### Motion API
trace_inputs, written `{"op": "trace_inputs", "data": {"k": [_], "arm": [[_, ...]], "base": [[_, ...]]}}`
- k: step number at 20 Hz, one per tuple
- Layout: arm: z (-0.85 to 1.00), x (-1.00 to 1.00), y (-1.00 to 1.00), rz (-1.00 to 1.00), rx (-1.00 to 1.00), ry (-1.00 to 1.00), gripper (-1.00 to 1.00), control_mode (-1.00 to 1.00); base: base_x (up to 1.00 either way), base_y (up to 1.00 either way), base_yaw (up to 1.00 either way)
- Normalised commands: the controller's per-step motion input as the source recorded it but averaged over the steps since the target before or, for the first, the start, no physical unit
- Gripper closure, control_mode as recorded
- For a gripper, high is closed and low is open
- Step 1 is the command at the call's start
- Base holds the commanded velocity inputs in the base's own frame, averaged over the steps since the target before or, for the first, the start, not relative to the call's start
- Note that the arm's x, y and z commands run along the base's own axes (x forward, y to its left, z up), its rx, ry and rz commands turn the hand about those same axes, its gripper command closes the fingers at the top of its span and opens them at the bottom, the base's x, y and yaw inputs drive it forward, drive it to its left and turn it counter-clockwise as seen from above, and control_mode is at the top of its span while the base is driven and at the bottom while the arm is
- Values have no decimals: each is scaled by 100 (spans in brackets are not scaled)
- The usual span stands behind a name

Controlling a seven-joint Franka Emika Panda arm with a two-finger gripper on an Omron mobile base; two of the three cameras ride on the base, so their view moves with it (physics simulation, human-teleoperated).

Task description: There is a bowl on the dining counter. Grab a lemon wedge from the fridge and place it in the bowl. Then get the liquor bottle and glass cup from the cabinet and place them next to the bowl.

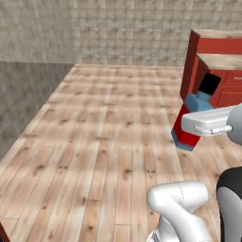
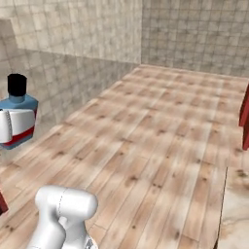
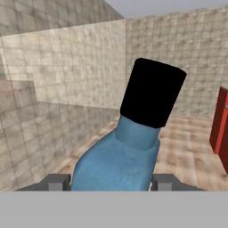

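The wooden plank floor (image 1: 104, 142) takes up most of both base views, w/ tiled walls (image 1: 132, 28) behind it. Taking the liquor bottle (image 1: 196, 116) as the landmark for everything else: in the left base view a red cupboard unit (image 1: 210, 52) w/ a beige top stands behind and just right of the bottle, and lower red drawer fronts (image 1: 231, 90) sit beside that. In the right base view a strip of marbled tabletop (image 2: 236, 209) lies far right of the bottle, at the lower right corner, and a red edge (image 2: 244, 114) shows above it, also well to the bottle's right.

The arm's white link (image 1: 182, 208) rises below the bottle in the left base view, and below and to its right in the right base view.

The bottle itself is off the floor, held in the air and tilted in the left base view, black cap (image 1: 209, 84) up and to the right, blue shoulder under it, red body lowest (the white hand covers part of the body in both base views).

The tool (image 3: 109, 181) is clamped on the bottle: in the hand view a dark fingertip (image 3: 55, 181) sits against each side of the blue shoulder, w/ the cap pointing away from the camera toward the tiled wall.
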Motion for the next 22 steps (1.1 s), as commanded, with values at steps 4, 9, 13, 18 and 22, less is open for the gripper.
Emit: {"op": "trace_inputs", "data": {"k": [4,9,13,18,22], "arm": [[0,0,0,0,0,0,100,100],[0,0,0,0,0,0,100,100],[0,0,0,0,0,0,100,100],[0,0,0,0,0,0,100,100],[0,0,0,0,0,0,100,100]], "base": [[100,0,-18],[100,0,-17],[100,0,-15],[100,0,-14],[100,5,-15]]}}
